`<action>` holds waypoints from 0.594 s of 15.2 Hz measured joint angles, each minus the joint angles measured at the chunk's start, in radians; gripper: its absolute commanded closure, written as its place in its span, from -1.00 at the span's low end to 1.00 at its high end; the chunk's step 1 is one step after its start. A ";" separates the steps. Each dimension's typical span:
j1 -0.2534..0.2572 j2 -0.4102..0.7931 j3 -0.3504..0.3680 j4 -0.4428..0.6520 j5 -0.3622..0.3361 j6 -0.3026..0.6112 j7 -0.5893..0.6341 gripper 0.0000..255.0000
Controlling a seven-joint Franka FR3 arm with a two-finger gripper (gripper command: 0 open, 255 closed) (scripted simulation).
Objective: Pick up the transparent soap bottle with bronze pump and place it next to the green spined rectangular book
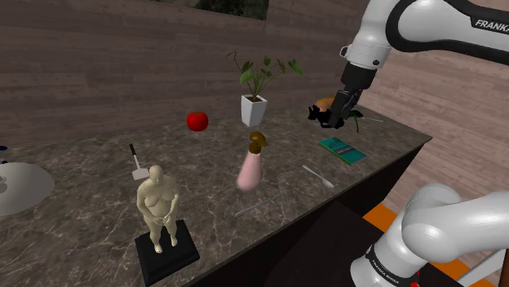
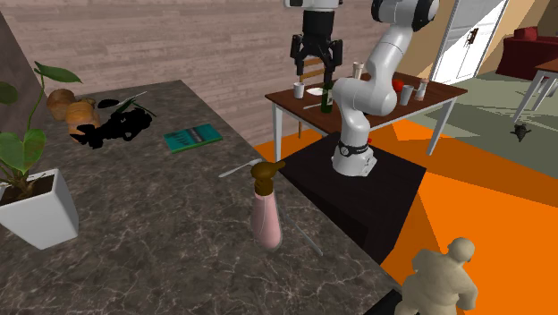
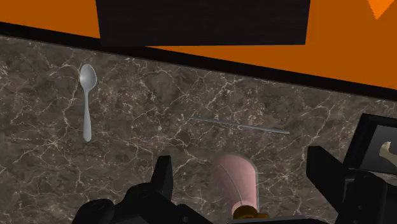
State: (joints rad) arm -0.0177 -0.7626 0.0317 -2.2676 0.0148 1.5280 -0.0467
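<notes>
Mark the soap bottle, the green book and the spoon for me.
soap bottle [image 1: 249, 171], shoulder view, on its pink body below the pump.
green book [image 1: 343, 151], shoulder view, middle of its cover.
spoon [image 3: 88, 77], wrist view, on its bowl.

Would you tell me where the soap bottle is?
Shoulder view: the pink soap bottle stands on the counter, left of the spoon and green book, in front of the plant pot.
</notes>
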 measured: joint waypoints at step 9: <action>0.011 0.184 0.051 -0.017 0.024 0.209 0.051 -1.00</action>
State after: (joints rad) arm -0.0070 -0.5782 0.0825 -2.2843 0.0392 1.7367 0.0039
